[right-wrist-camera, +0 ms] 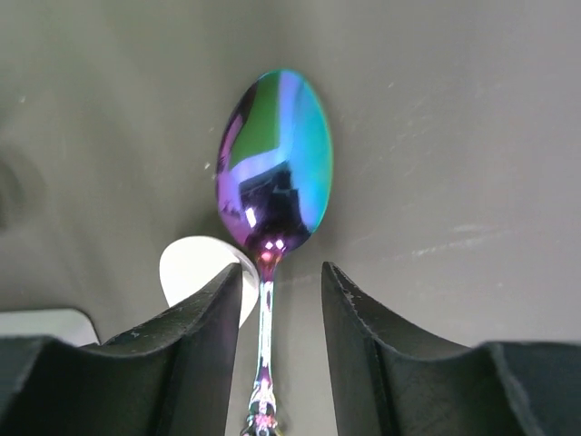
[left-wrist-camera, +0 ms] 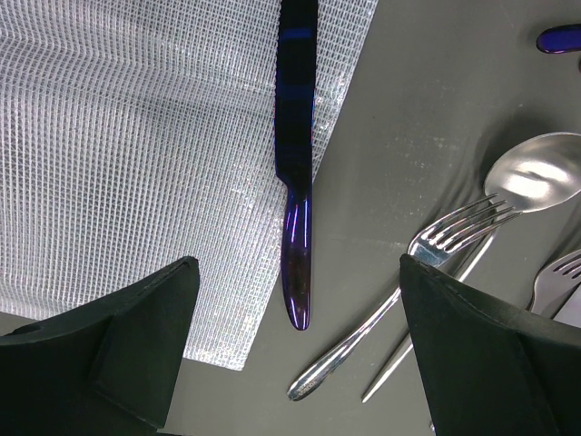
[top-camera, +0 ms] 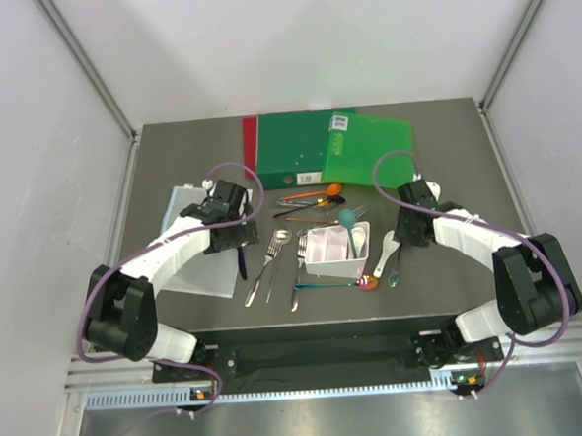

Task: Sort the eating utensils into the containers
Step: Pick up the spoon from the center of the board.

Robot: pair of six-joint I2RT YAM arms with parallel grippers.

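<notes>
while left claw (left-wrist-camera: 297, 265) gapes above blue knife (left-wrist-camera: 297, 118), right claw (right-wrist-camera: 281, 269) half-spread, apparently straddling spoon (right-wrist-camera: 277, 159)

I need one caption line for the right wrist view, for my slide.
Right gripper, open, straddles the handle of a rainbow spoon beside a white spoon.

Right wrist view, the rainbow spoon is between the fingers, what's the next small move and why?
Probably close the right end effector on the rainbow spoon. Its neck lies between the fingers, with a gap showing on each side, so nothing grips it yet.
</notes>
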